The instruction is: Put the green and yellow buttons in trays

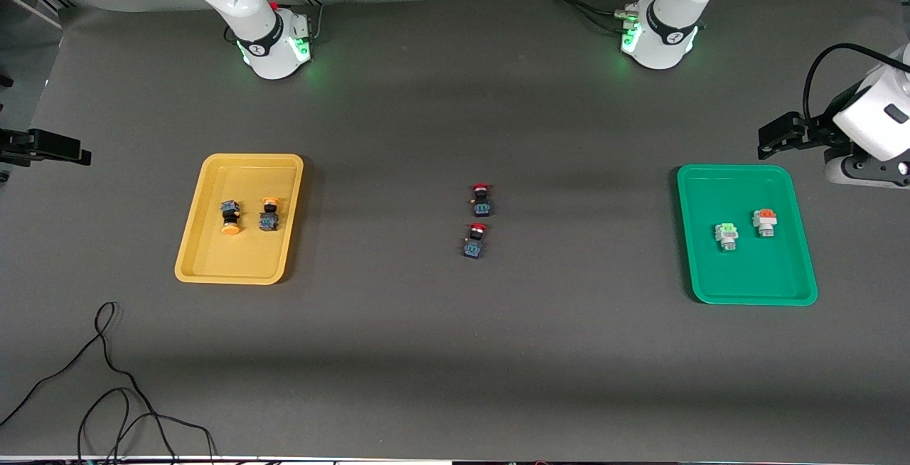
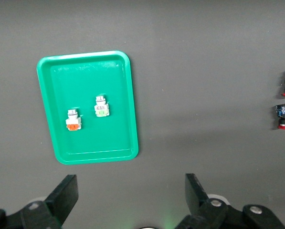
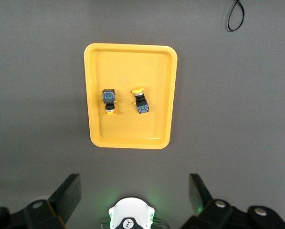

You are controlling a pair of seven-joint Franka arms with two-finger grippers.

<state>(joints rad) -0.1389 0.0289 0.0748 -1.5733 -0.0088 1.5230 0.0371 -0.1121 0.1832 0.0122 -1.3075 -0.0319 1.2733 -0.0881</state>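
Covering table: dark grey mat [image 1: 455,351] | left claw [image 2: 128,195] spread | right claw [image 3: 132,193] spread

Trays: two, one yellow tray [image 1: 190,252] and one green tray [image 1: 748,237].
Yellow-capped buttons: two [image 1: 230,217] [image 1: 269,213], both in the yellow tray.
Grey-bodied buttons: two in the green tray, one with a green cap [image 1: 726,235], one with an orange cap [image 1: 764,222].
Red-capped buttons: two [image 1: 481,199] [image 1: 475,239], on the table between the trays.
Buttons in all: six.
Cables on the table: one black cable [image 1: 114,380].
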